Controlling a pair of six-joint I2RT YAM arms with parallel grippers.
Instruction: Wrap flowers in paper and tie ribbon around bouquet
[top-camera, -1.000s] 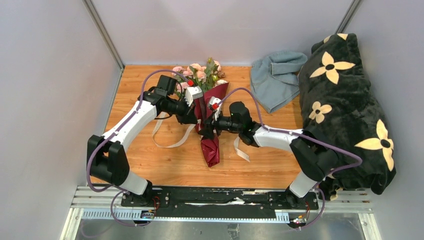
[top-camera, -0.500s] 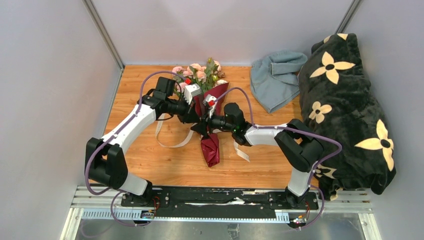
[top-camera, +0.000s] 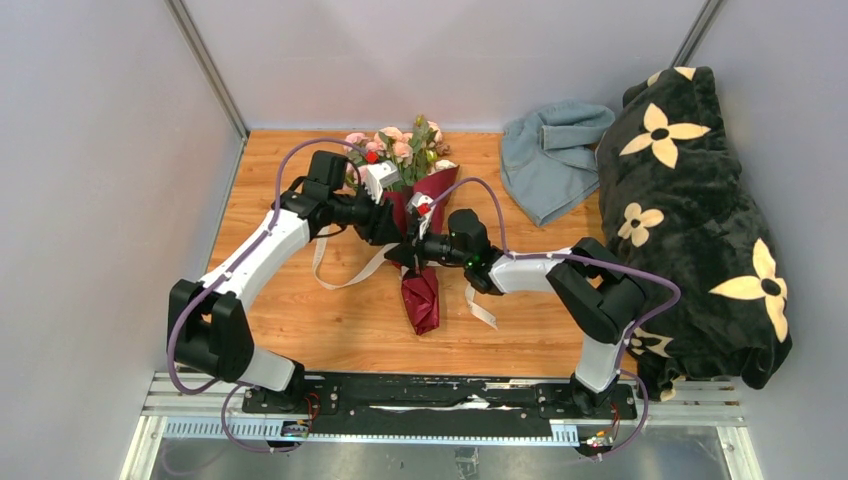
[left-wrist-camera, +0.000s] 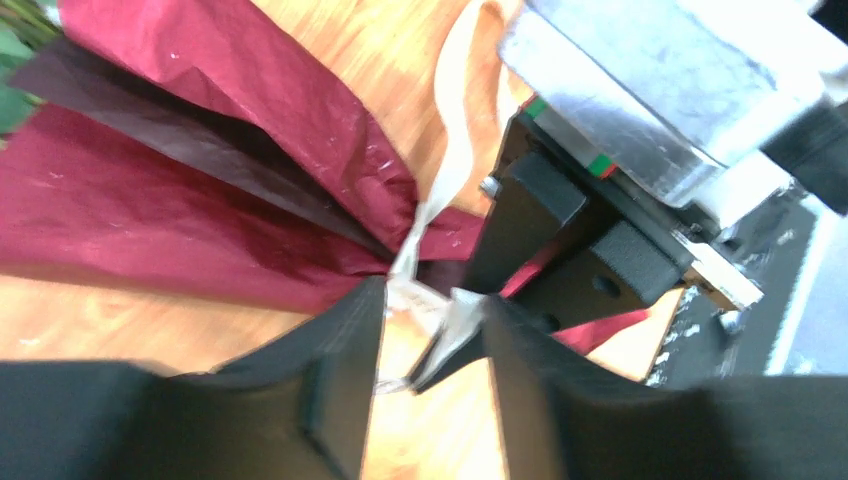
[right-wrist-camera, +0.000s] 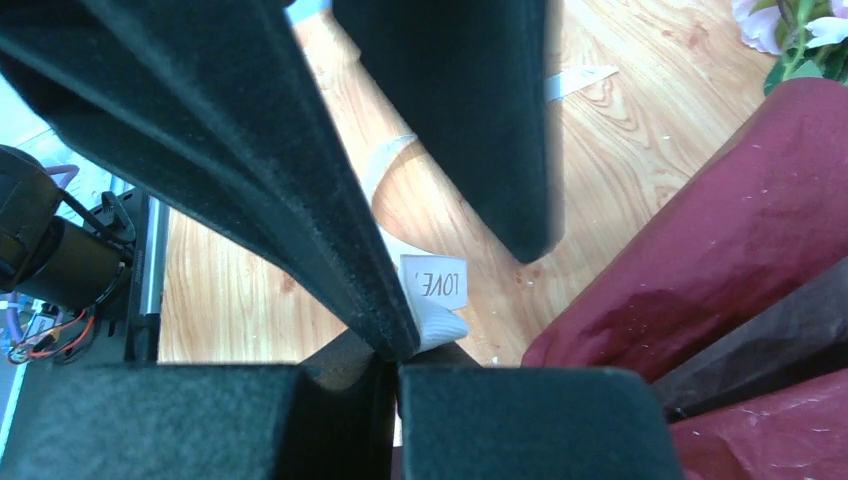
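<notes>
Since a second ago the left hand (left-wrist-camera: 430, 320) has let go, its fingers parted around the ribbon (left-wrist-camera: 443, 180), and the right hand (right-wrist-camera: 396, 372) has clenched on that ribbon. Both meet at the waist of the bouquet (top-camera: 421, 295), which lies on the table (top-camera: 520, 330), blooms far, tip near.

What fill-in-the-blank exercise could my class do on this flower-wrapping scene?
1. The paper around the flowers is dark ___.
2. The ribbon carries the printed word ___.
3. The right gripper has its jaws ___ on the ribbon.
4. The blanket with cream flower shapes is ___.

Missing words: red; LOVE; shut; black.
</notes>
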